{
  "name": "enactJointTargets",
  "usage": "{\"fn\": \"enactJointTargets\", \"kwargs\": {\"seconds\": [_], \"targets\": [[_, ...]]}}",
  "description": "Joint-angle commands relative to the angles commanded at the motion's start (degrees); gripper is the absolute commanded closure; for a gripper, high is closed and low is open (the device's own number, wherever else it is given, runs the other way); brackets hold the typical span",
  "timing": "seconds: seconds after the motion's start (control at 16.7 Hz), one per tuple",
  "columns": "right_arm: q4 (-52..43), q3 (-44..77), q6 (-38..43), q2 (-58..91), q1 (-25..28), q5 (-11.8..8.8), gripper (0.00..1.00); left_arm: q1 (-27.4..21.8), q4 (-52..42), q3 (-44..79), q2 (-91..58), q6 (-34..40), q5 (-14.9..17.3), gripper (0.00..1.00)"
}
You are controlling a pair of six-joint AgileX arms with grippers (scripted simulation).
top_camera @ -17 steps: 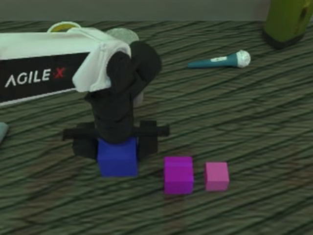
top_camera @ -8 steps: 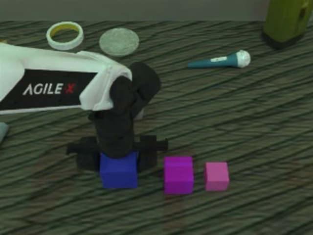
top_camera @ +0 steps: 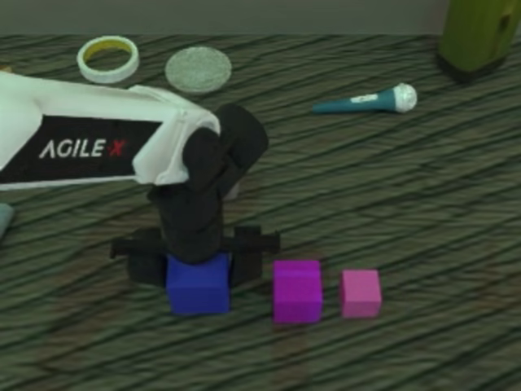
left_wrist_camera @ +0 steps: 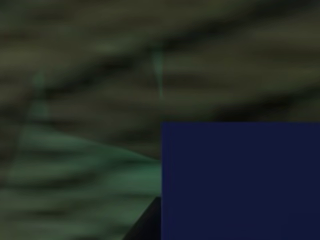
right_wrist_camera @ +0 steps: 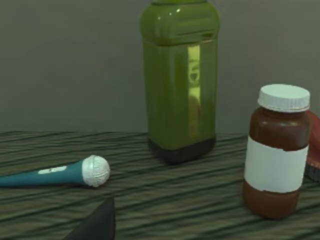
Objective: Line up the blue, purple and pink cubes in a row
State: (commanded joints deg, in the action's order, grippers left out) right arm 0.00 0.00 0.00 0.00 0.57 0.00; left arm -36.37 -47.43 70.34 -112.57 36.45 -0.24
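Since a second ago the left arm has swung a little toward the table's near edge, uncovering the tape ring (top_camera: 107, 59) and grey disc (top_camera: 198, 69) at the far edge, and the blue cube (top_camera: 198, 283) has shifted slightly right and nearer; over the last half second almost nothing changes.

Top view: the left tool (top_camera: 195, 259) stands over the blue cube near the near edge, left of centre, its dark fingers (top_camera: 145, 262) flanking the cube's two sides and seemingly clamped on it. The purple cube (top_camera: 297, 291) lies just to the right with a small gap, and the pink cube (top_camera: 361, 293) just beyond that, all three roughly on one line parallel to the near edge. I judge the step to be placing the last cube: the next move calls for letting go cleanly and lifting straight up without nudging the cube. The blue cube is the largest, deep matte blue, sitting square. A microphone (top_camera: 366, 100) and green bottle (top_camera: 479, 37) sit toward the far right corner.

Left wrist view: the blue cube fills one corner against the table (left_wrist_camera: 100, 60), flat-faced and sharp-edged.

Right wrist view: the right arm is parked, facing the microphone, green bottle and a brown jar (right_wrist_camera: 276, 150); I cannot tell its tool's state.
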Motion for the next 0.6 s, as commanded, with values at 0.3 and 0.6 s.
{"fn": "enactJointTargets", "kwargs": {"seconds": [0.3,0.6], "targets": [[0.0,0.0,0.0,0.0,0.0,0.0,0.0,0.0,0.0,0.0,0.0,0.0,0.0,0.0],[0.0,0.0,0.0,0.0,0.0,0.0,0.0,0.0,0.0,0.0,0.0,0.0,0.0,0.0]]}}
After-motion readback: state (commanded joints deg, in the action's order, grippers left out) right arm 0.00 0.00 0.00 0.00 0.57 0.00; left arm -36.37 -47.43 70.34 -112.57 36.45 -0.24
